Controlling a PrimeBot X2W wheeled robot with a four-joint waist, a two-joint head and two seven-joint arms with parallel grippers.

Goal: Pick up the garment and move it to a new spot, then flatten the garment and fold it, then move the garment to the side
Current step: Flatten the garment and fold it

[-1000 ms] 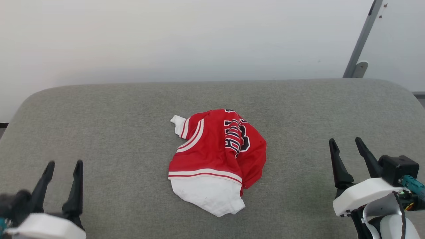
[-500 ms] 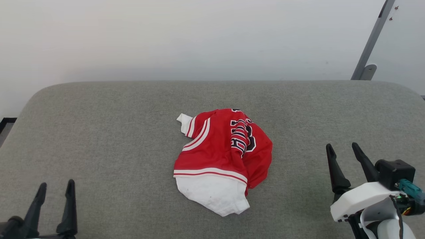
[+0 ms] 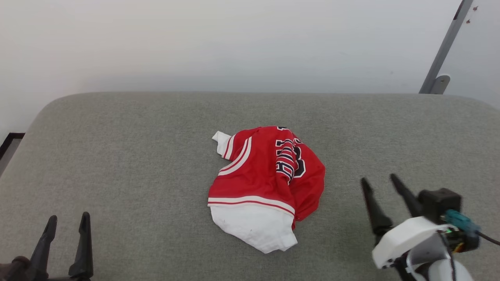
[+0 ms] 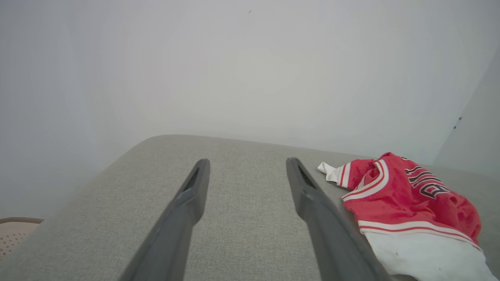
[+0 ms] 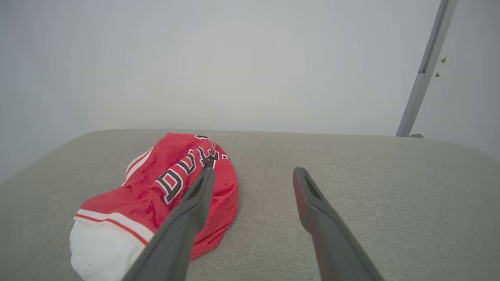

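Grey cushion (image 3: 136, 156) is carrying the garment (image 3: 267, 183) mid-frame — the spread right gripper (image 3: 378, 178) is hovering nearer, lower right, than the spread left gripper (image 3: 69, 216).

Left pincer (image 3: 69, 217) and right pincer (image 3: 379, 178), both spread wide and holding nothing.
In the head view the left sits at the lower left corner, dark fingers pointing straight up the view. The right sits at lower right, fingers leaning leftward, its white wrist shell (image 3: 406, 238) slightly blurred.
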